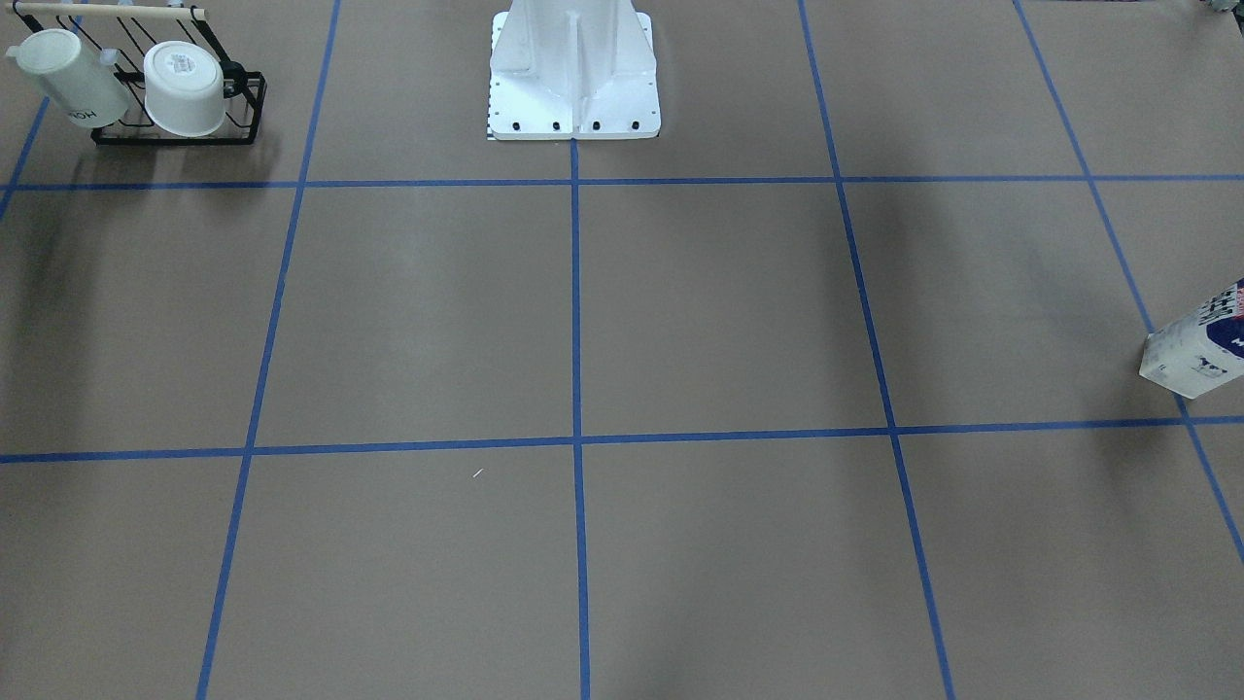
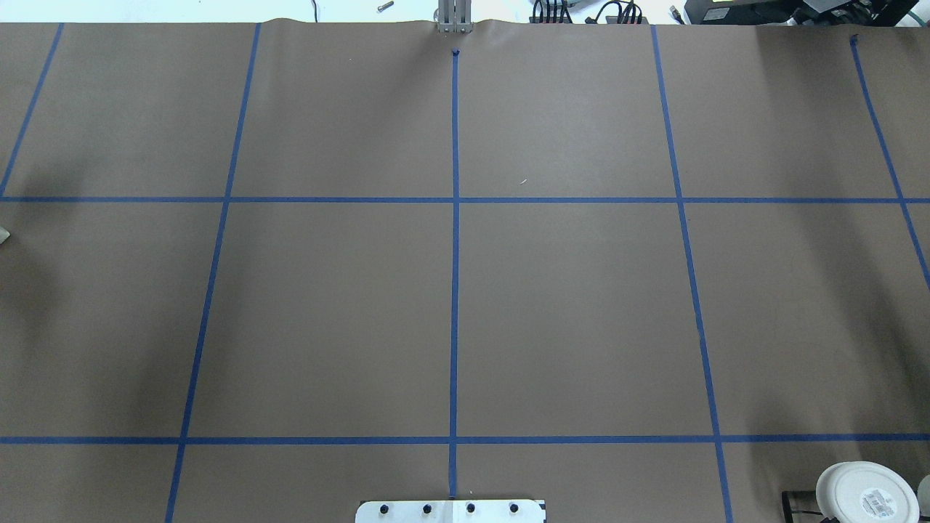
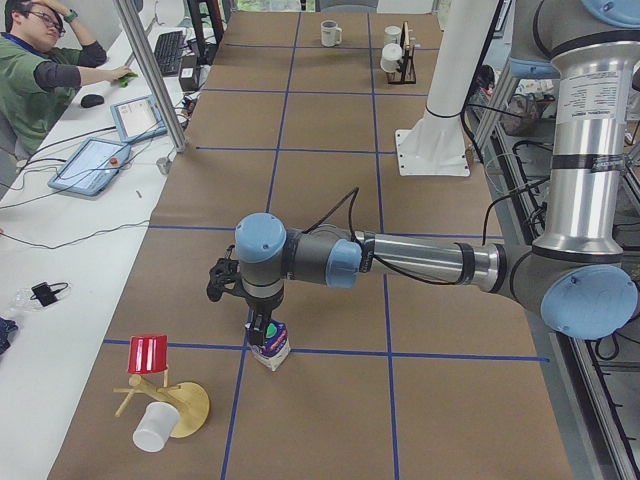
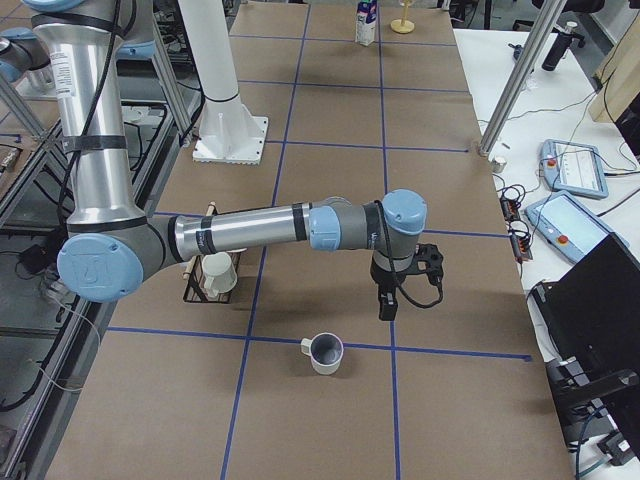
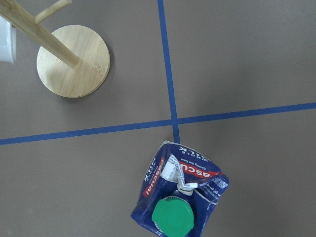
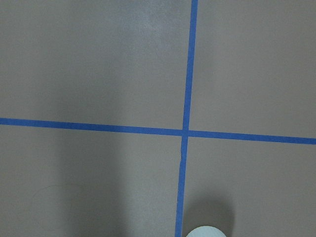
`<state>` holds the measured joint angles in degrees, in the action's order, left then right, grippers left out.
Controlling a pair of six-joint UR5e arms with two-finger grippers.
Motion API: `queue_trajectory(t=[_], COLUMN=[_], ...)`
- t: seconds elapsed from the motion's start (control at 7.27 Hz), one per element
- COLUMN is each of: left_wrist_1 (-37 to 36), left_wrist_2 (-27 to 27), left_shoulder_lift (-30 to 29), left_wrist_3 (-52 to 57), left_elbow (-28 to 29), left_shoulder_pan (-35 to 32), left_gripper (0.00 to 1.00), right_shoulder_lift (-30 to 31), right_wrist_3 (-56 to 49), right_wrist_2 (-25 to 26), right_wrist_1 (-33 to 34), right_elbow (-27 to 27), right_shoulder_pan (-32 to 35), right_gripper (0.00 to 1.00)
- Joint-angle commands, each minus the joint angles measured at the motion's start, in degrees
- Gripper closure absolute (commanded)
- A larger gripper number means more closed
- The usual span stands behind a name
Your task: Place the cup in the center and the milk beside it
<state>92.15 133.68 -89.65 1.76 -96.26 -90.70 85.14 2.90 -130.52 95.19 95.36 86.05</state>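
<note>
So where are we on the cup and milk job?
Nothing is placed yet: the center is bare. The milk stands far out on the robot's left, with the left gripper right over it. The cup sits far right, and the right gripper hovers near it. Grip states are unclear. Both moves remain.

**Matt paper, glossy carton, pale wood**

The brown paper (image 2: 327,312) is matt and smooth, crossed by faintly shiny blue tape (image 2: 455,290). The milk (image 5: 180,192) is printed, creased cardboard with a smooth green plastic cap (image 5: 172,217). At its 11 o'clock, the wooden stand (image 5: 74,61) shows fine pale grain. The cup (image 4: 325,353) looks like glazed ceramic; the black rack (image 1: 175,139) is thin wire.
</note>
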Motion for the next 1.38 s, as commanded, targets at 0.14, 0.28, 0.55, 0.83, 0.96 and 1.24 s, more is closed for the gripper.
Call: queue_trajectory(t=[0.14, 0.28, 0.55, 0.83, 0.96, 1.24], left_wrist_1=[0.7, 0.7, 0.8, 0.8, 0.8, 0.8], left_wrist_2=[-0.1, -0.1, -0.1, -0.1, -0.1, -0.1], left_shoulder_lift=[0.2, 0.2, 0.2, 0.2, 0.2, 0.3], left_wrist_3=[0.2, 0.2, 0.3, 0.3, 0.3, 0.3], left_elbow=[0.0, -0.1, -1.6, -1.9, -1.8, -1.8], left_shoulder_pan=[0.0, 0.0, 0.0, 0.0, 0.0, -0.1], left_gripper=[0.01, 0.01, 0.01, 0.01, 0.01, 0.01], right_shoulder_lift=[0.0, 0.0, 0.5, 0.4, -0.8, 0.8], right_wrist_3=[0.0, -0.3, -0.3, 0.3, 0.4, -0.4], right_wrist_2=[0.0, 0.1, -0.3, -0.5, -0.3, -3.4], right_wrist_1=[0.0, 0.0, 0.0, -0.1, -0.1, -0.1], right_elbow=[0.1, 0.1, 1.0, 2.0, 1.3, 2.4], right_shoulder_pan=[0.0, 0.0, 0.0, -0.3, -1.8, -1.8], right_gripper=[0.0, 0.0, 0.0, 0.0, 0.0, 0.0])
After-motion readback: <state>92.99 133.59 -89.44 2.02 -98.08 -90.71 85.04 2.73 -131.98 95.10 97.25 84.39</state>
